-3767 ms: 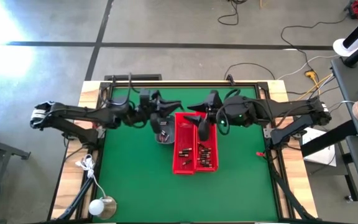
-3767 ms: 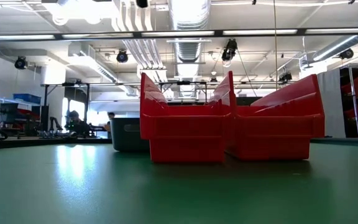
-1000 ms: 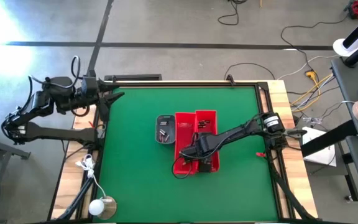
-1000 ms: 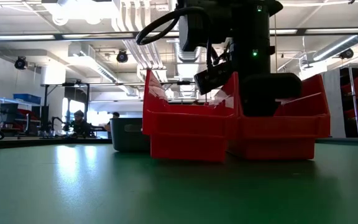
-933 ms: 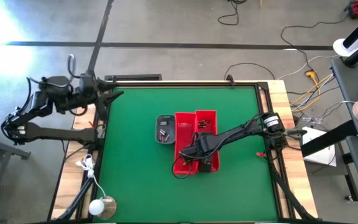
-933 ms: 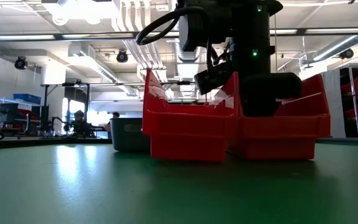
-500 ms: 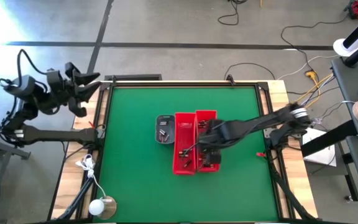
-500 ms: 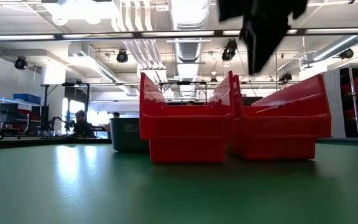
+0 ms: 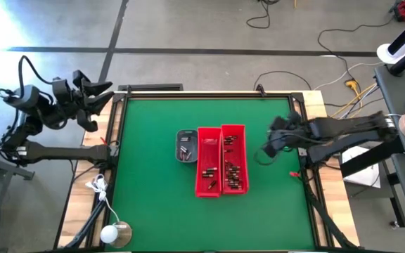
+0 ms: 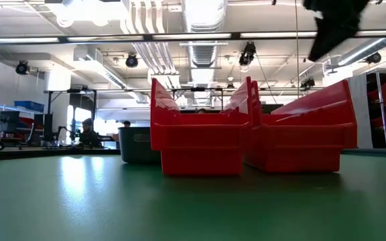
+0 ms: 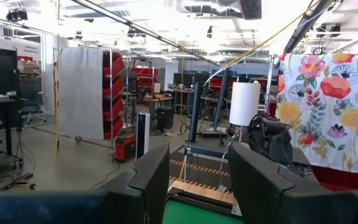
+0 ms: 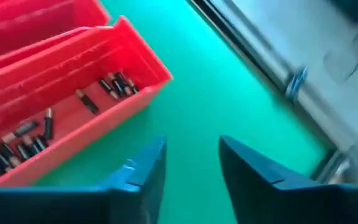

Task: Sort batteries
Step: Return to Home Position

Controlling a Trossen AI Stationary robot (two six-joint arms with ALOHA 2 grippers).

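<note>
Two long red bins [image 9: 221, 160] stand side by side mid-table, each holding several small dark batteries [image 9: 228, 169] on its floor; the right wrist view shows some of these batteries [image 12: 25, 140] in the right bin [image 12: 73, 102]. A small grey tray [image 9: 185, 145] with a few batteries touches the left bin's far end. My right gripper [image 9: 264, 150] hangs open and empty above the green mat, right of the bins. My left gripper [image 9: 104, 95] is open beyond the table's far left corner, holding nothing.
A raised frame [image 9: 209, 93] borders the green mat [image 9: 150, 190]. Bare mat lies left, right and in front of the bins. A white round thing and a cable [image 9: 111, 233] sit at the near left corner. A small red item [image 9: 294, 173] lies by the right edge.
My right gripper has risen out of the right bin's near end and pulled back toward the table's right edge, turning as it went. My left gripper has drawn back off the table's far left corner, lifted and tipped upward.
</note>
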